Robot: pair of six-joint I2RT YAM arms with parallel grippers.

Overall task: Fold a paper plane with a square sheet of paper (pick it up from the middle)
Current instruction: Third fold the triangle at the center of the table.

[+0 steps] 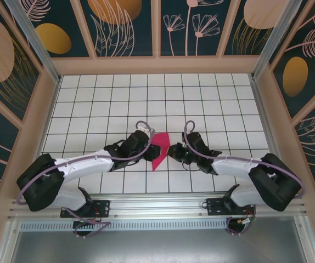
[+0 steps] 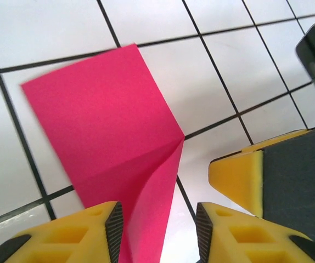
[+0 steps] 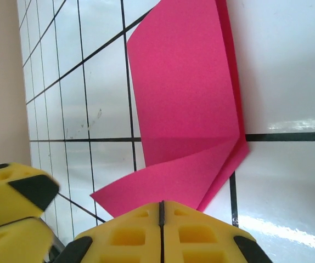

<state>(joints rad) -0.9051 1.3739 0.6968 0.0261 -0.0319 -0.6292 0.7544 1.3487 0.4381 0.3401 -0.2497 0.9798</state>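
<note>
White tiles with dark grid lines cover the counter (image 1: 91, 98), and leaf-patterned panels (image 1: 124, 27) wall it in on three sides. We see the paper (image 1: 160, 149) lying about midway between the left and right edges of the counter, somewhat nearer the near edge than the far one, with both arms meeting over it. It is not a flat square: a crease runs across it, most of it rests on the tiles, and a flap rises from that crease towards the wrist cameras.

We judge that the flap stands up because a fold is in hand. The left end effector (image 2: 158, 211) is released, its jaws apart with the raised flap passing between them. One pad (image 2: 114, 224) is just beside the flap's edge, and the other stands apart from it. The right end effector (image 3: 161, 211) is clenched, its fingertips pressed together right at the flap's lower edge. We cannot tell whether it nips the paper or merely sits beside it. We take it for an anchor that keeps the sheet from sliding while the other side works.

Both arms reach in from the near edge, elbows out towards the left and right edges, forearms angled inward and low. The two end effectors face each other across the paper, close together. By our reading the plane is at an early fold, with nose and wings not yet shaped.
</note>
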